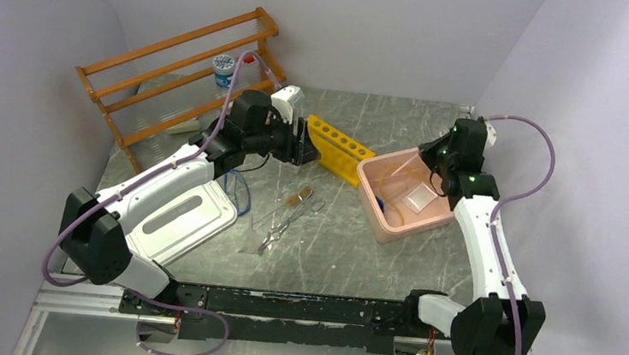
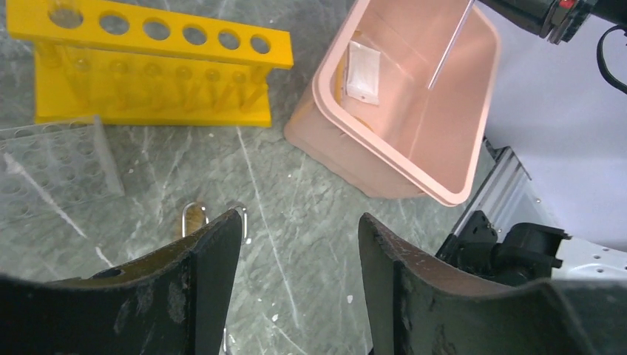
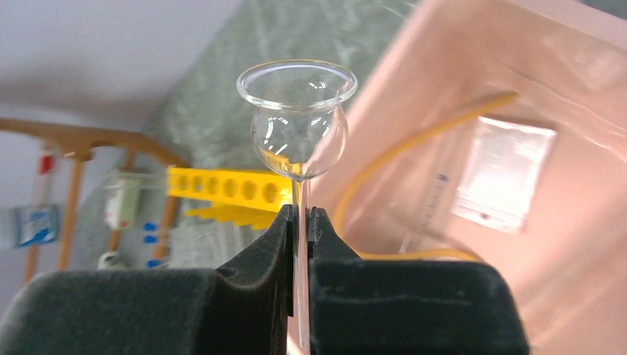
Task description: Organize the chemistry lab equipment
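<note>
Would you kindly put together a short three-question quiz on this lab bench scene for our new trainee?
1. True or false: the right gripper is shut on the thin stem of the glass funnel.
2. Fill the gap with open or shut: the left gripper is ___, with nothing between its fingers.
3. Where does the white packet lie?
A. In the pink bin
B. In the left gripper
C. Inside the glass funnel

Key: 1 true; 2 open; 3 A.
</note>
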You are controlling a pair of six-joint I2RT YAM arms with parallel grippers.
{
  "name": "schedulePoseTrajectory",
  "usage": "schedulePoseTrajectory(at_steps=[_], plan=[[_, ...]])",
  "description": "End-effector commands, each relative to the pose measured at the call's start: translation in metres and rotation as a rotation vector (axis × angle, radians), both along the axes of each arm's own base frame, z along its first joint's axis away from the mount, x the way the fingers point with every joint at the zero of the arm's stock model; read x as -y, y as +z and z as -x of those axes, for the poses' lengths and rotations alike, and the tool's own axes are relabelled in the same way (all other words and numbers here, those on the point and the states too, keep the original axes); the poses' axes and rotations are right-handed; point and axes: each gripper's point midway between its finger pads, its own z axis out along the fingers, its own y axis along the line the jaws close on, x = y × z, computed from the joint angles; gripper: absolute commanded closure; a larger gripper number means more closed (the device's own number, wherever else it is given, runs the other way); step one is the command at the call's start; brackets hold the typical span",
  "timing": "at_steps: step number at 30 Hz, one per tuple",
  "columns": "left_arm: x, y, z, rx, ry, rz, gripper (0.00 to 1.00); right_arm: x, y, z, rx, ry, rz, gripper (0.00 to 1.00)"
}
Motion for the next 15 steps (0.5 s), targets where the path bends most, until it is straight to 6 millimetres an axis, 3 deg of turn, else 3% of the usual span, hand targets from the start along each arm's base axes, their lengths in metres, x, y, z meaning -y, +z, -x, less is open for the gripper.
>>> schedulePoseTrajectory(at_steps=[1, 5, 11, 15], plan=[[-0.009, 0.002, -0.007, 0.04, 0.039, -0.063, 0.37, 0.033, -0.051, 0.02, -0.194, -0.155, 0.062, 1.0], [-0.016, -0.009, -0.011, 0.03, 0.079, -0.102, 0.37, 0.048, -0.08, 0.018, -0.255, -0.222, 0.062, 1.0], [-0.018, -0.016, -0.015, 0.034, 0.092, -0.126, 0.37, 0.046, -0.13, 0.005, -0.353, -0.248, 0.021, 1.0], [-0.02, -0.018, -0.017, 0.043, 0.094, -0.149, 0.37, 0.042, -0.153, -0.008, -0.408, -0.24, -0.002, 1.0]])
